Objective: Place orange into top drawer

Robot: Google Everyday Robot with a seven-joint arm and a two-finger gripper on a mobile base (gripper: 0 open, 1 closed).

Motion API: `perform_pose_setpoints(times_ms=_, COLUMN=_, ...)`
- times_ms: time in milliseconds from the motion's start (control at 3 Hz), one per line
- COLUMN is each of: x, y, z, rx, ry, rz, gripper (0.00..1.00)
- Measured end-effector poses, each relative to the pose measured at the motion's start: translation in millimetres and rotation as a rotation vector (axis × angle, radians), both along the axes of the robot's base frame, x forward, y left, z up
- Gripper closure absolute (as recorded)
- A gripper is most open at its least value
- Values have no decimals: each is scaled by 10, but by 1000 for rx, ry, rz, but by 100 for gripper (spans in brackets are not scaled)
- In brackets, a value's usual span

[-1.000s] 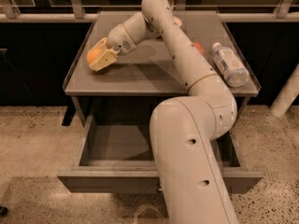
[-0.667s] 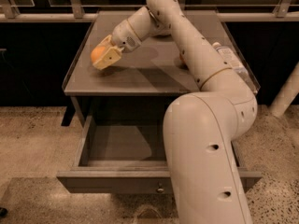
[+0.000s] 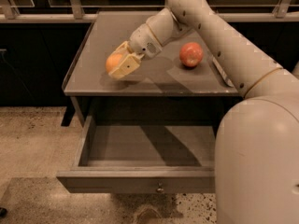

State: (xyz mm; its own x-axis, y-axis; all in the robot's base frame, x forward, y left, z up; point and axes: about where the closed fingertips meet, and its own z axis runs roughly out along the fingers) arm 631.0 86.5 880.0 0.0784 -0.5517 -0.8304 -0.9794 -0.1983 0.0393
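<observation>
Grey worktop (image 3: 100,34) lies below the claw (image 3: 120,65), clenched on the orange (image 3: 112,62); early release would miss the top drawer (image 3: 107,181)

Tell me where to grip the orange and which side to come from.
Grip the orange across its round middle: a smooth ball slips from an off-centre pinch. Come from above and from the picture's right, as the gripper does now, fingers closed on either side of it over the left of the table. The apple sits apart, clear of that approach.
</observation>
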Motion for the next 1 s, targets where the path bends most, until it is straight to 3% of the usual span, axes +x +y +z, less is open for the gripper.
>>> perform_pose_setpoints(times_ms=333, x=-394, y=-235, z=92, rx=11, ry=-32, rz=-5, gripper=100)
perform_pose_setpoints(times_ms=667, x=-771, y=-397, z=143, rx=32, ry=-79, rz=-43, gripper=100)
perform_pose_setpoints(times_ms=1000, x=-1207, y=-496, z=-26, rx=42, ry=-98, rz=-109, gripper=100)
